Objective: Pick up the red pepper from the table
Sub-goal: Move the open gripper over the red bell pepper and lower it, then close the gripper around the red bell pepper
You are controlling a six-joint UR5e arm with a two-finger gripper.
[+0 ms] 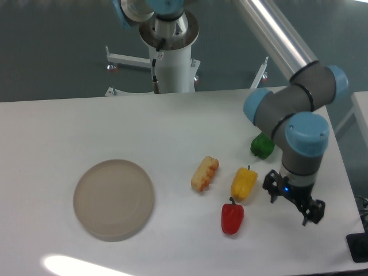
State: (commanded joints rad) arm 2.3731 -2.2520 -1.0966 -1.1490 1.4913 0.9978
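Your red pepper (232, 217) lies on the table (86, 126), at 6 o'clock from the yellow pepper (244, 183). Your end effector (293, 201) hangs open and empty at the red pepper's 3 o'clock, ready to grab.

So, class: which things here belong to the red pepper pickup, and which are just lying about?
Belong to the job:
red pepper
table
tool

Just lying about:
yellow pepper
green pepper
corn-like piece
round beige plate
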